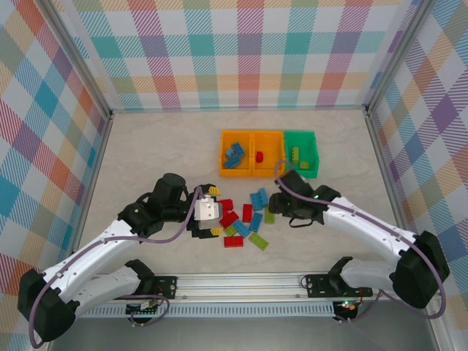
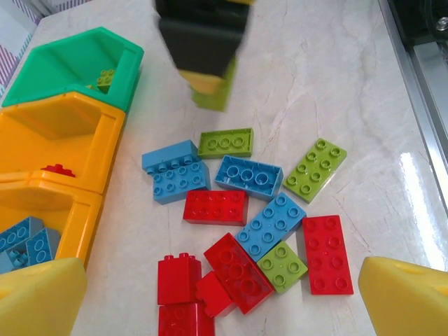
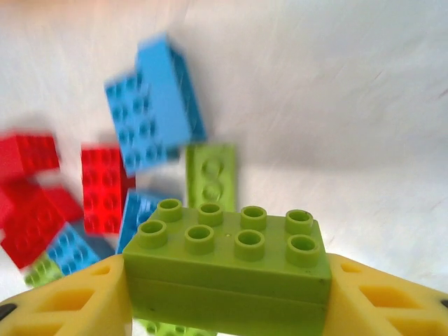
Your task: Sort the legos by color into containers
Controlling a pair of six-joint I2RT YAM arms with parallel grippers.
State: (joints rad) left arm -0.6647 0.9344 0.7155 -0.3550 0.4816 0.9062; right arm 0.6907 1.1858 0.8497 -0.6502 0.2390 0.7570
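**Lime green brick in the grip, green bin just ahead**

The right gripper (image 3: 225, 297) is clamped on a lime green two-by-four brick (image 3: 227, 245), one yellow finger pressed on each short end, studs up. In the left wrist view it hangs above the far side of the loose legos (image 1: 245, 219), which lie mid-bench towards the near edge. The left gripper (image 2: 224, 294) hovers over that same pile with its fingers spread wide, holding nothing.

The three joined bins sit towards the far edge, right of centre. The green bin (image 2: 84, 52) holds two lime bricks, the middle orange bin (image 2: 105, 140) a red one, and the end orange bin (image 2: 70, 210) blue ones.

Risks, as I judge them:
- The grip is only on the brick's ends, so a knock against the green bin's near wall could twist it loose.
- A release made too early could drop the brick into the neighbouring orange bin, since the two share a wall.
- The two grippers work near each other over one pile, so a reach by the left could meet the right arm.

The bench (image 1: 161, 146) lies open to the left. The gap between the green bin and the right edge is narrow.
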